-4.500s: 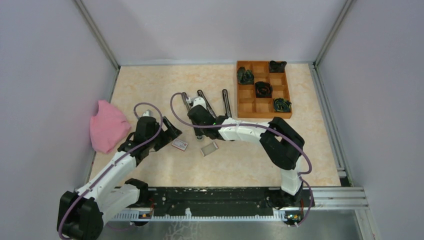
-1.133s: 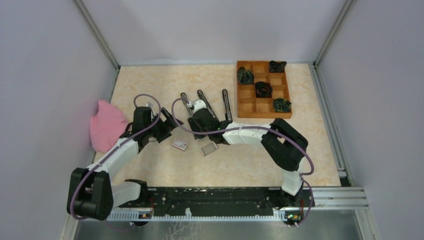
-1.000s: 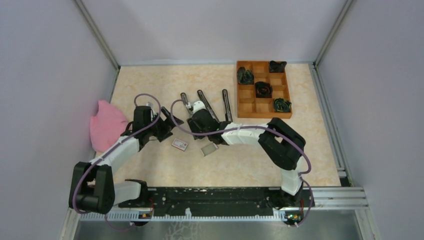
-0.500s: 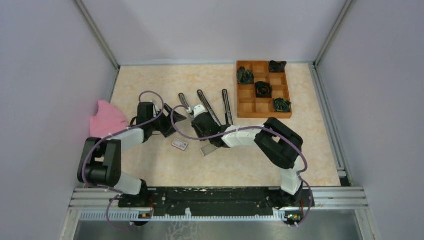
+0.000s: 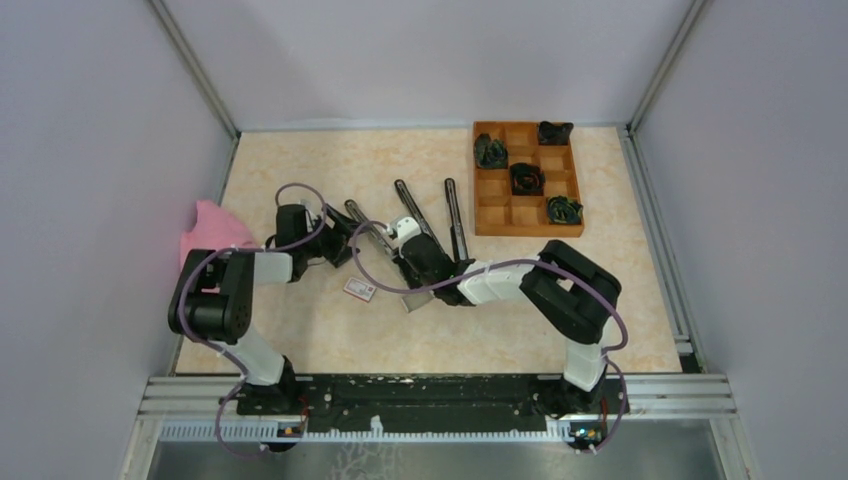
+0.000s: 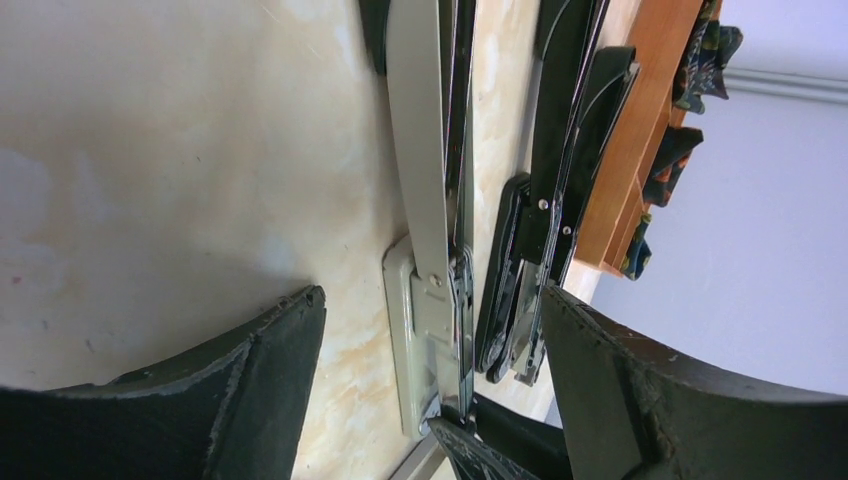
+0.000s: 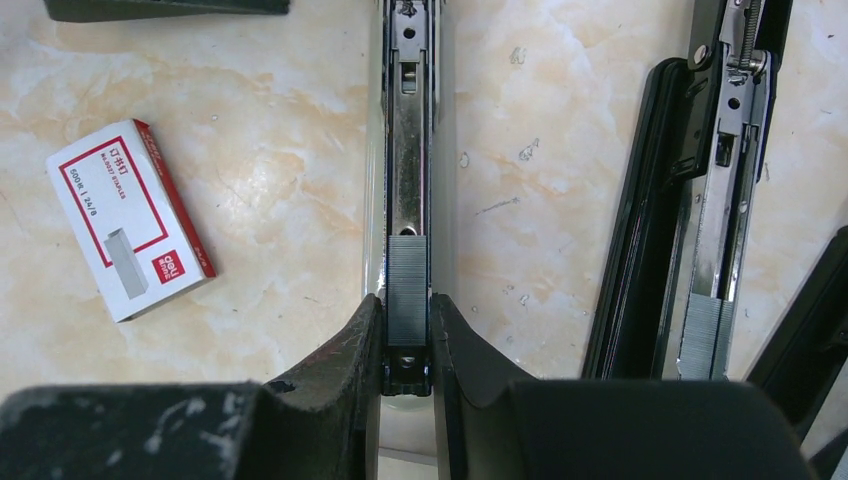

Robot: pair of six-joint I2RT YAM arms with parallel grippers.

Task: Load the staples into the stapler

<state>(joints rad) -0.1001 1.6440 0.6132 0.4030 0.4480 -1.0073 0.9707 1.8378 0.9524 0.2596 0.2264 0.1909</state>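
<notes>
- Strip of staples (image 7: 408, 268): a grey block lying in the open channel of a silver stapler (image 7: 408, 120), at the channel's near end. The channel ahead of it shows bare metal.
- Right gripper (image 7: 406, 310): fingers drawn together against both sides of the silver stapler's channel, holding the stapler with the strip lying inside.
- Silver stapler: lies opened flat on the table (image 5: 300, 170), running far-left from the right gripper toward the left gripper (image 6: 432, 300).
- Left gripper: fingers spread wide, one on each side of the silver stapler's far end, with clear gaps to it and nothing gripped.
- Staple box (image 7: 128, 220): white with a red border, flat on the table just near-left of the silver stapler, touching neither it nor either gripper.
- Small flat grey tray (image 5: 412, 302): near the box on its right, partly hidden under the right arm.
- Black stapler (image 7: 700, 200): opened out just right of the silver one, with staples showing in its channel. A third stapler (image 5: 453, 215) lies beyond it.
- Wooden compartment tray (image 5: 478, 180): at far right, four compartments holding dark bundles (image 5: 527, 178).
- Pink cloth (image 5: 210, 225): against the left wall, well apart from the staplers.
</notes>
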